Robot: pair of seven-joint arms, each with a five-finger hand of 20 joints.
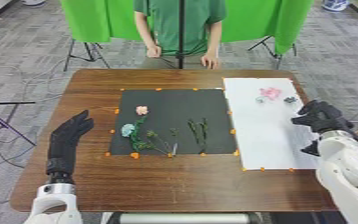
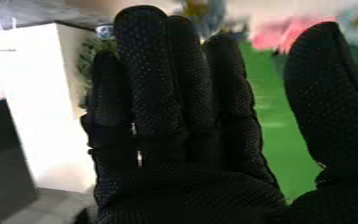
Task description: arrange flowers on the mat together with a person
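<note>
Green cloth (image 1: 85,20) hangs beyond the brown wooden table (image 1: 180,186) — dark stand legs (image 1: 69,56) beneath it — above streaked grey floor (image 1: 35,67).

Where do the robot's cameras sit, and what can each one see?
Head view: on its head, looking forward and down at the table; both arms show, with the left hand and the right hand.
Right wrist view: on the right wrist, looking along that hand's glove and straight fingers towards green cloth.
Both share: the right hand and green cloth.
</note>
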